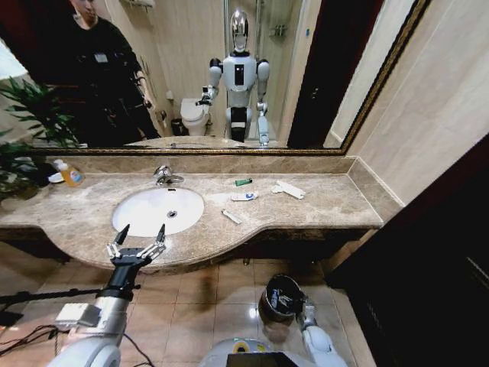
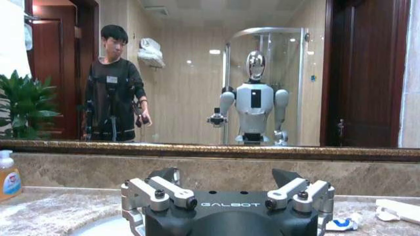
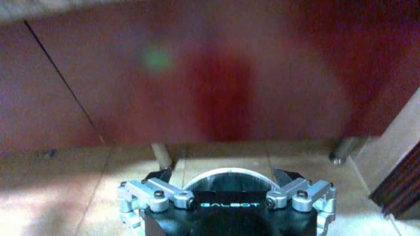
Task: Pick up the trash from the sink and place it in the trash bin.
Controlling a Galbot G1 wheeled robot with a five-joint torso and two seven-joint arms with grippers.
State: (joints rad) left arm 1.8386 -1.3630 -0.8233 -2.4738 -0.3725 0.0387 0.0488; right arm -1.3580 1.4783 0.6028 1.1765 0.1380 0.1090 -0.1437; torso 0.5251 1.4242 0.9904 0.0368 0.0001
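Several pieces of the trash lie on the marble counter (image 1: 321, 200) in the head view, to the right of the sink (image 1: 158, 210): a small green piece (image 1: 243, 182) near the back wall, a white tube with a blue cap (image 1: 244, 196) in front of it, flat white packets (image 1: 289, 189) farther right, and a white stick (image 1: 231, 217) just beside the basin's rim. The basin itself looks bare around its drain. The left gripper (image 1: 138, 236) hovers above the counter's front edge, just before the basin, its two dark fingers spread wide and holding nothing; I judge it is posed there to reach over the basin toward the litter. An orange soap bottle (image 1: 71, 175) stands well apart at the far left. Down on the tiled floor the trash bin (image 1: 278, 297) sits below the counter's right part, and the right gripper (image 1: 293, 303) hangs at its rim, probably so the bin is at hand for a drop.

From the left wrist view, the left gripper (image 2: 226, 178) faces the mirror with its jaws released and nothing between them. The tube with the blue cap (image 2: 341, 224) and a white packet (image 2: 399, 210) lie off to one side on the counter, and the soap bottle (image 2: 8, 177) stands at the other.

From the right wrist view, the right gripper (image 3: 227, 178) is spread too, empty, with the bin's shiny rim (image 3: 226, 173) directly ahead between its fingers and the dark red cabinet front (image 3: 217, 73) beyond.
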